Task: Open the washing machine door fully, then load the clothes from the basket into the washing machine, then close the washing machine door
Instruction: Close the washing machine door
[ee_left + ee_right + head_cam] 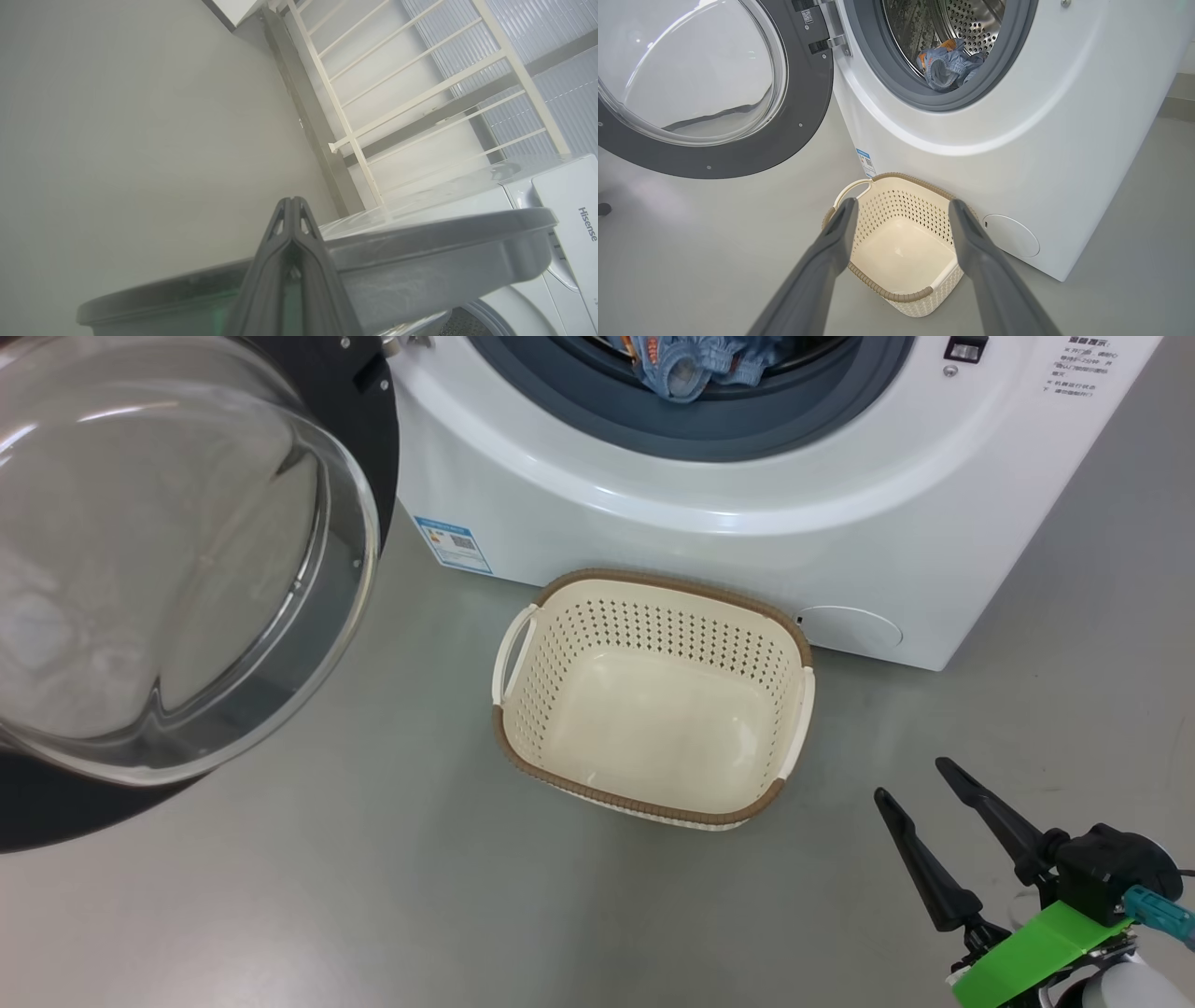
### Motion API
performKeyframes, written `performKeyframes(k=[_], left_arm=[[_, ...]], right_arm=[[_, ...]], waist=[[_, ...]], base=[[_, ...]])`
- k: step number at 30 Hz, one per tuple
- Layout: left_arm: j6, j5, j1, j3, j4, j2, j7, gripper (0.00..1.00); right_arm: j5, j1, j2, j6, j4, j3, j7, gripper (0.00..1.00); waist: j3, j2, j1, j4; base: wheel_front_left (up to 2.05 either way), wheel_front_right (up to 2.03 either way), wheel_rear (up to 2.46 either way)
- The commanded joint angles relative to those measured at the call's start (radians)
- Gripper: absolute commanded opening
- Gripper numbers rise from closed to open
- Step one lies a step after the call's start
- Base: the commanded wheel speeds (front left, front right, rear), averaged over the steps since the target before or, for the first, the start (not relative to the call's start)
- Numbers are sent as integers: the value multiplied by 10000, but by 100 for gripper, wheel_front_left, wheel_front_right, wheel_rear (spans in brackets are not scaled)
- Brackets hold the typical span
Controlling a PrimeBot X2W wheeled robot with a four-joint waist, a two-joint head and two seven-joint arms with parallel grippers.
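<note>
The washing machine door stands wide open. It is swung out to the left of the washing machine, and its glass bowl faces our way. The basket is empty. The clothes lie in the drum, just inside the round hole. So we think only opening the door is done, and moving the clothes into the basket and closing the door are left.

The basket sits on the floor, close to the machine's front, mouth up. Its long side runs along that front, with a white handle at each end.

Our right jaws are wide open and hold nothing, off to the right of the basket. Our left jaws are shut tight on nothing, right by the door's edge. We cannot tell if they touch it.
</note>
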Motion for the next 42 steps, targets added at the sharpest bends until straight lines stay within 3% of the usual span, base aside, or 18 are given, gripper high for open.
performKeyframes(k=[1, 25, 35, 42], left_arm=[[-30, -109, -181, 68, -265, 601, 350, 0], [-30, -836, 1165, -1185, -3086, 475, 3666, 0], [-31, -1582, 1987, -1567, -5596, 433, 5399, 0], [-31, -1872, 2322, -1980, -7256, 59, 6144, 0]], right_arm=[[-107, -169, -134, 27, -245, 117, -48, 100], [-76, 265, 387, 27, -133, -40, -48, 100], [-96, 572, 617, 27, -149, -174, -48, 100], [-111, 772, 772, 27, -170, -325, -48, 100]], waist=[[-26, -1, 0, 2], [-990, -1, 0, 178], [-1457, -1, 0, -99], [-1690, -1, 0, -574]], base=[[0, 0, 0], [0, 0, 0], [0, 0, 0], [0, 0, 0]])
